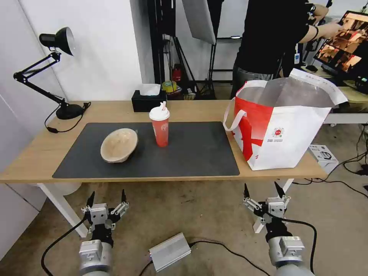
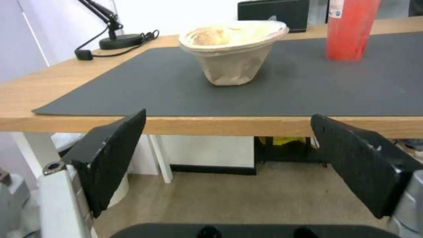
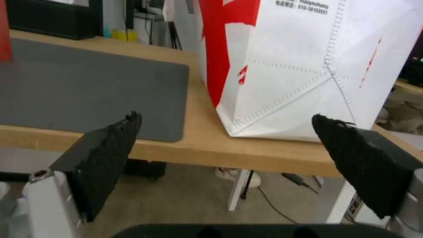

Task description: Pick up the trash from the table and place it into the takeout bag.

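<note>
black-fingered left tool (image 1: 107, 196) and right tool (image 1: 263, 190) spread wide and holding nothing, below the worktop (image 1: 38, 153) front edge, with beige bowl (image 1: 119, 145) and red cup (image 1: 160, 125) on the grey mat (image 1: 191, 153), takeout bag (image 1: 280, 126) upright beside the mat.

Light is bright and even, seemingly from overhead room lamps; the desk lamp (image 1: 57, 40) at the far left of the table (image 1: 38, 153) looks unlit. Shadows on the grey mat (image 1: 191, 153) are soft and short, pooling just beside the beige bowl (image 1: 119, 145) and the red cup (image 1: 160, 125). The foil lining of the takeout bag (image 1: 283, 130) gives a dull sheen, no hard glare. Straight lines bow toward the head view's edges. In both wrist views the near black fingers (image 2: 110, 158) look soft, slightly blurred.
</note>
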{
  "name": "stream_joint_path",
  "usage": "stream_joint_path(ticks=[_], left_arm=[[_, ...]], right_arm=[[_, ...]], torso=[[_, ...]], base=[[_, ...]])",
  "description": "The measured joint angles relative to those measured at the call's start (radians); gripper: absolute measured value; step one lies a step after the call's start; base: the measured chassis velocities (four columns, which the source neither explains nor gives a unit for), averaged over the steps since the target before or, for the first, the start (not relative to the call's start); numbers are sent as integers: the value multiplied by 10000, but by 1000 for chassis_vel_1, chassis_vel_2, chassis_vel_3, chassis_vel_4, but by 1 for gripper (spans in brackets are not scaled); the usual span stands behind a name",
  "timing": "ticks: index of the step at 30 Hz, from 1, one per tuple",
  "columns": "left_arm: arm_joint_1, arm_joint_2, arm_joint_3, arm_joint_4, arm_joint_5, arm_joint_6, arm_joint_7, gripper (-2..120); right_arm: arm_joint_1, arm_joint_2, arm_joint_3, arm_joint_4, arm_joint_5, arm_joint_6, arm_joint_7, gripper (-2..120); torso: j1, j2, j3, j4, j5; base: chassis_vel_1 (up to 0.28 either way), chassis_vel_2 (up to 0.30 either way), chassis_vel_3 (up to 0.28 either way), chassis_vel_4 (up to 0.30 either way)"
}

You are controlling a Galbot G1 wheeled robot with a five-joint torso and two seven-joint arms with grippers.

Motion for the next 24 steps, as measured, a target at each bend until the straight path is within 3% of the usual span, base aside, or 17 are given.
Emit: stream_joint_path(ticks=[13,24], left_arm=[[-88,12,4,37,1,8,0,100],[-115,-9,-57,25,4,24,11,100]], right_arm=[[1136,-495,-379,273,672,40,-335,99],[4516,-1889,-2171,251,3056,-794,-843,100]], torso=[[0,0,0,0,0],[0,-1,2,1,0]], base=[[0,0,0,0],[0,0,0,0]])
